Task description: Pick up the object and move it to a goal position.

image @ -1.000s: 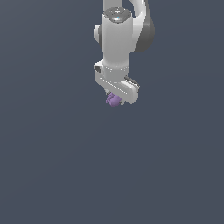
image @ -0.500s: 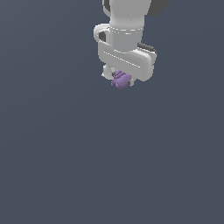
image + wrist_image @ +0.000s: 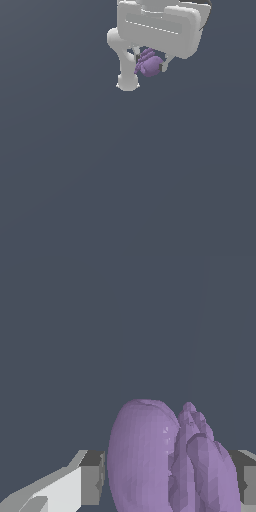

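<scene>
Arm hangs at the top edge of the exterior view, right of centre. Its hand, base and lower links are in frame; the part between is cut off above. A broad white block, the hand body, fills the top of that view, tilted so its far end sits lower toward the exterior view's right. A rounded white link curves down on the exterior view's left of the block and ends in a blunt round cap.

Gripper [image 3: 150,66] points downward under the block. Jaws closed on the purple lump [image 3: 149,65], which sits tucked just beneath the block, touching it or nearly so. One white finger shows on the exterior view's right of the lump; the other shows on the left of the lump, in front of the curved link.

Wrist view: the lump [image 3: 165,461] fills the lower middle, very close to the camera. One part is a smooth rounded dome, the other a cluster of ridged bumps pressed against it. Its lower part is cut off by the frame edge. A grey fingertip pad [image 3: 92,478] stands on one side of it, with white finger body behind; another grey pad shows at the opposite side, partly cut off. Contact between pads and lump is not clearly visible at either side.

Background is flat dark grey-blue in both views. No surface edge, shadow or goal marker can be made out.
</scene>
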### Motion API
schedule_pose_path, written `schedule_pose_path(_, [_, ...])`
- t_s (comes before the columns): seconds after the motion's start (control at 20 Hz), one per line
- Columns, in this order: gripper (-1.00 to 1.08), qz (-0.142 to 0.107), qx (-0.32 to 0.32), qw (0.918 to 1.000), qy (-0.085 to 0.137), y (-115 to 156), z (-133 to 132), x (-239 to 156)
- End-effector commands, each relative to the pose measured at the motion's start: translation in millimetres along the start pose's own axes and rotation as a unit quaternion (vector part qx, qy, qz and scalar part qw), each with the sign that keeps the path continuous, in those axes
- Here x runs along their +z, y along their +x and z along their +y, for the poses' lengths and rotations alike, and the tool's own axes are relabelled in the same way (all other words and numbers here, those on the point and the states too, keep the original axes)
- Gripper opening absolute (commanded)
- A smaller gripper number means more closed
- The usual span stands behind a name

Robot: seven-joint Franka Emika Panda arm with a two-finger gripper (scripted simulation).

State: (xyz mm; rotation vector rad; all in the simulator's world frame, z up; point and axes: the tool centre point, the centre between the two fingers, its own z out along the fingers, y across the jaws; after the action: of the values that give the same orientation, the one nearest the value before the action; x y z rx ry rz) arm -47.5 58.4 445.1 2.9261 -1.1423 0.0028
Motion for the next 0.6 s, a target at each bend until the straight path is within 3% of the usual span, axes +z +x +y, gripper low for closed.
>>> schedule_pose_path(0.0, [-1.00,-0.001,0.000,1.0000,0.000,-2,-4,-16])
schedule_pose_path(0.55, [-1.00,-0.001,0.000,1.0000,0.000,-3,-13,-47])
